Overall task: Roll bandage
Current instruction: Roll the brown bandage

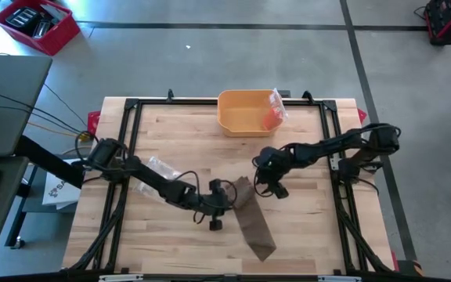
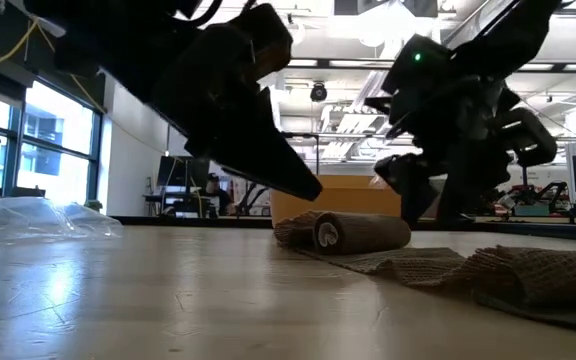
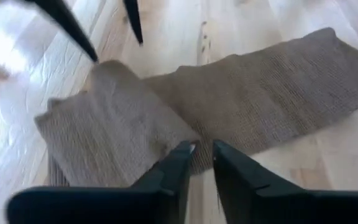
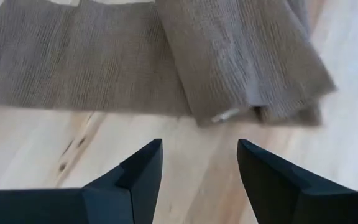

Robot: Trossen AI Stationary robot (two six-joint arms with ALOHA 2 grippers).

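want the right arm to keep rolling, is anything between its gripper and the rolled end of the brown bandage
Nothing visible. The right gripper hangs open over bare wooden table, just short of the rolled end of the brown woven bandage. The left gripper sits on the other side, at the edge of the flat strip, out of that path.

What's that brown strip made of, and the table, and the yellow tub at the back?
The strip looks like soft woven or knitted fabric, matte: fine ribbed texture, limp folds, one end rolled up. The table appears to be light wood planks with visible grain and a slight sheen, inside a black frame. The tub seems smooth moulded plastic, though the material can't be confirmed.
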